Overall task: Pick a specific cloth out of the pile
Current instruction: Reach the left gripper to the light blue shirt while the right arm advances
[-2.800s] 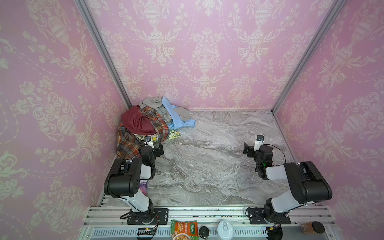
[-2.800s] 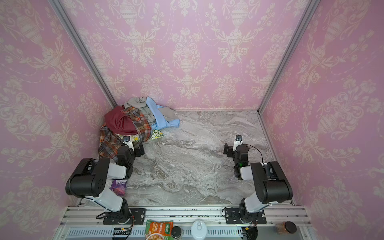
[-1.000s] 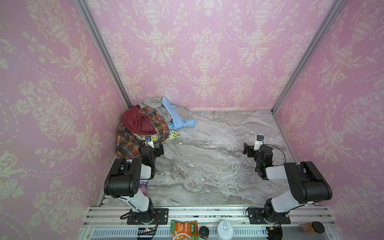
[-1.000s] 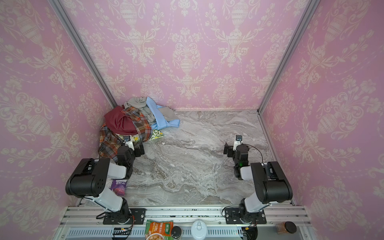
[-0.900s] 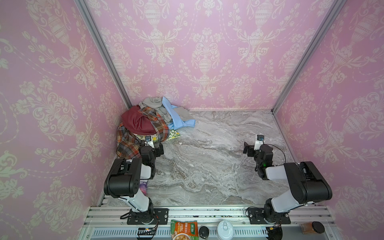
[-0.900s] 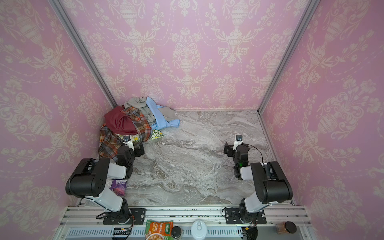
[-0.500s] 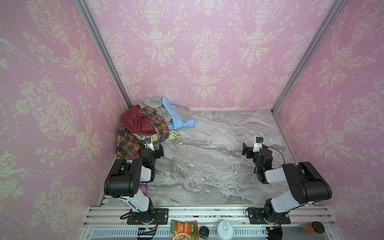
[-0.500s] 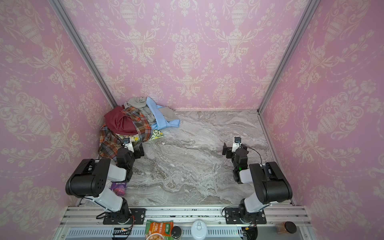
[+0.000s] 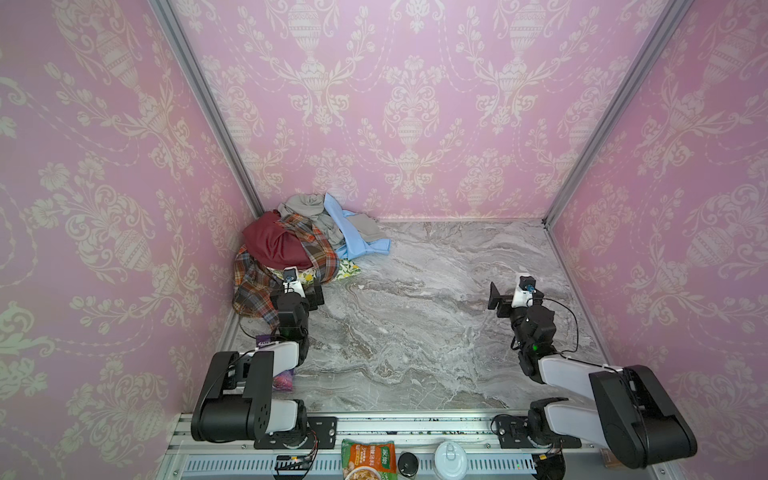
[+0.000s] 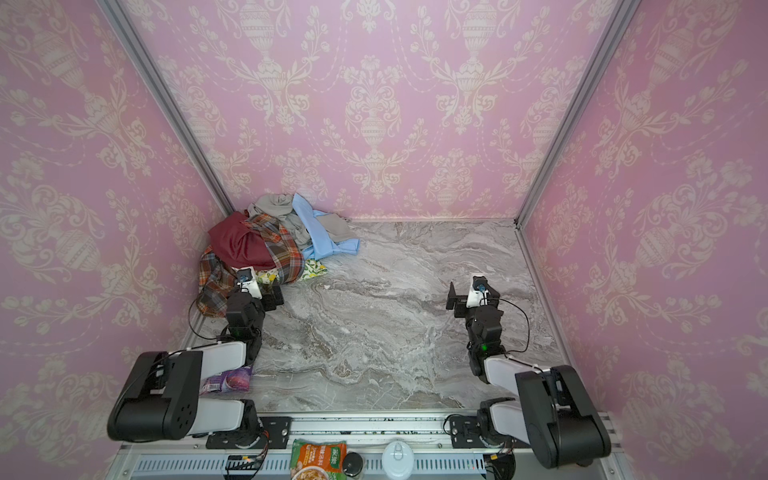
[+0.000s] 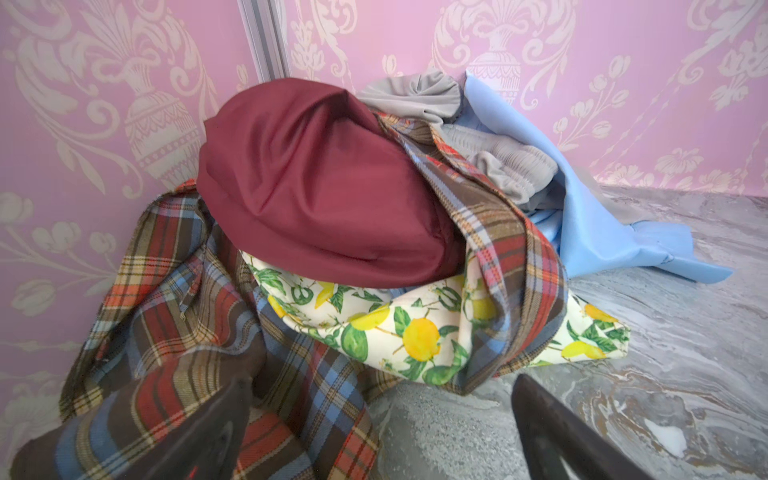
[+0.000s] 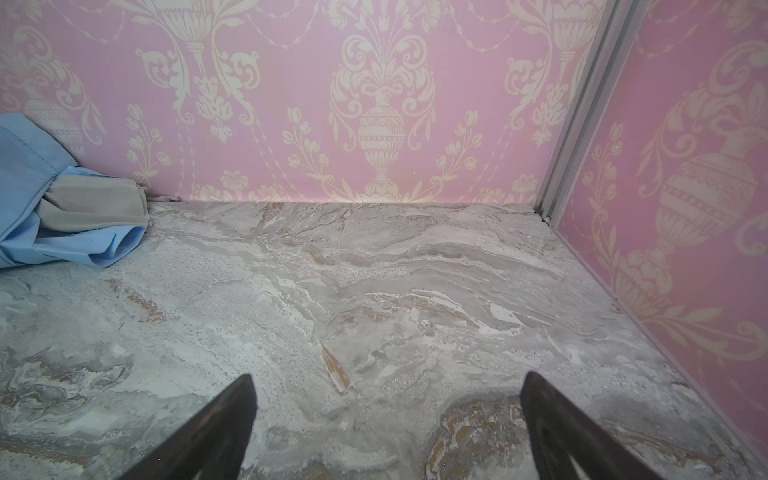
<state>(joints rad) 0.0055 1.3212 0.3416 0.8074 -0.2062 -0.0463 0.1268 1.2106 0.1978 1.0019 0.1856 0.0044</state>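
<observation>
Marble tabletop (image 9: 415,324) bears the pile (image 9: 282,249) at centre-left, the cloth (image 9: 357,243) spilling off its right flank, seemingly reachable, left gripper (image 11: 382,380) and right gripper (image 12: 388,376) gaping empty.

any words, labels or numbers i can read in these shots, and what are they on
Nothing can be read for certain.
orange and green packet: white print, too small to read.
purple packet: light print, too blurred to read.
the pile: patterns only, no writing shows.

Cloth (image 11: 602,232) — smooth, thin; table (image 12: 374,270) matt
</observation>
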